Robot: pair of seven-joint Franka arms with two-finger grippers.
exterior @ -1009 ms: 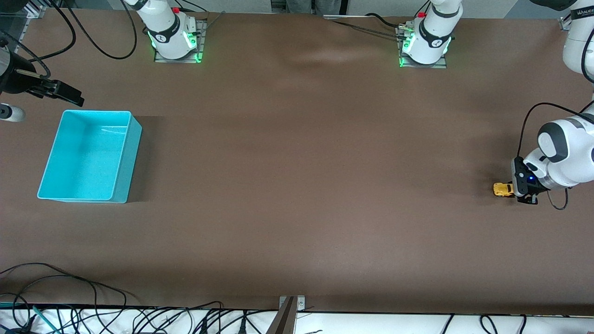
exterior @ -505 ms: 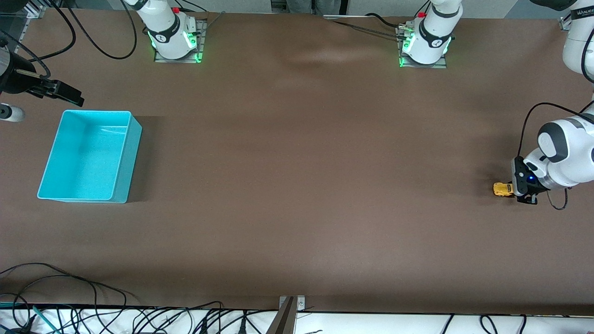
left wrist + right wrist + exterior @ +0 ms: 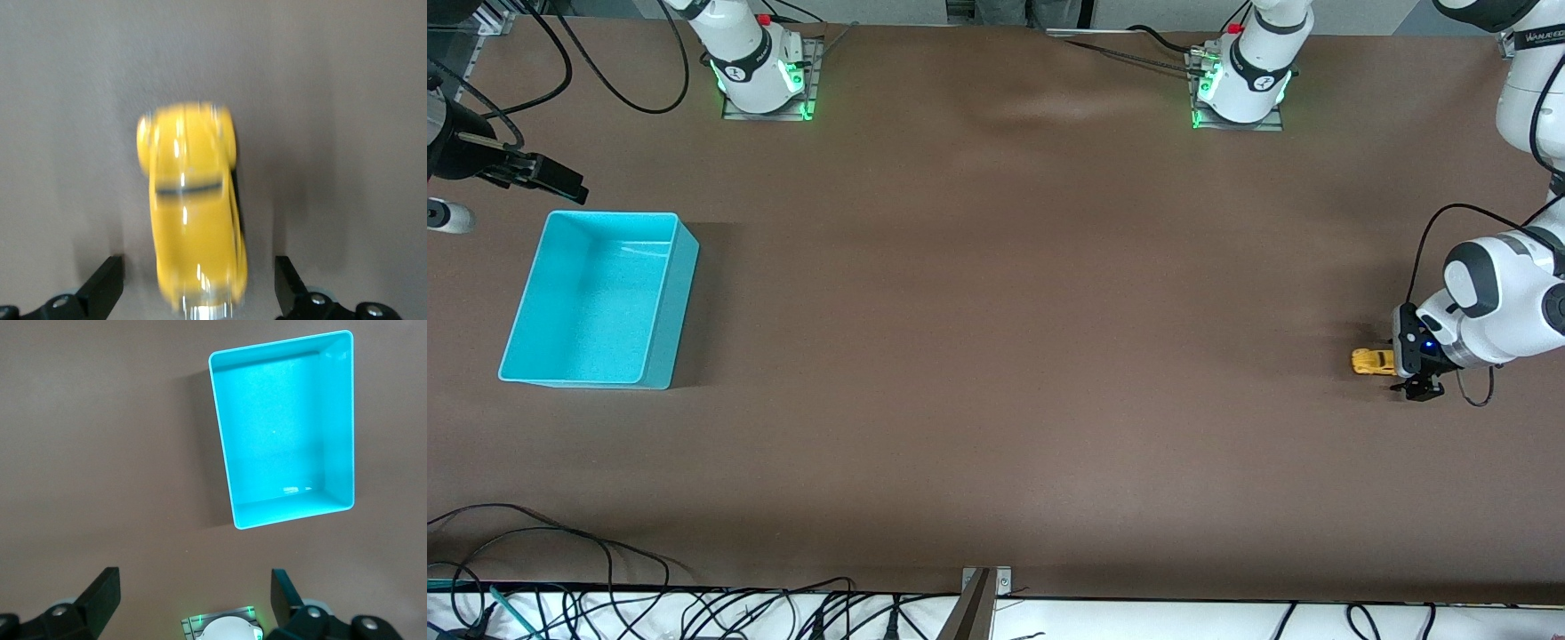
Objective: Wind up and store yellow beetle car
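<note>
Beetle car storage turns on a wide brown table (image 3: 996,356), matte and faintly textured, with the turquoise bin (image 3: 660,293) — smooth plastic, rectangular, thin-walled and holding nothing — at the right arm's end. Over the table beside that bin hangs the right gripper (image 3: 193,603), its fingers spread wide and holding nothing; this arm waits. At the left arm's end, well apart from the bin, the left gripper (image 3: 199,293) sits low at the table with its fingers parted wide to either side of the yellow beetle car (image 3: 192,207), neither fingertip touching it. The glossy, rounded toy rests on the tabletop with its long axis running straight out from the gripper toward the bin's end, one end between the open fingers — so the left arm is plainly the nearer one, and closing across the car's narrow width looks the likely grip.
</note>
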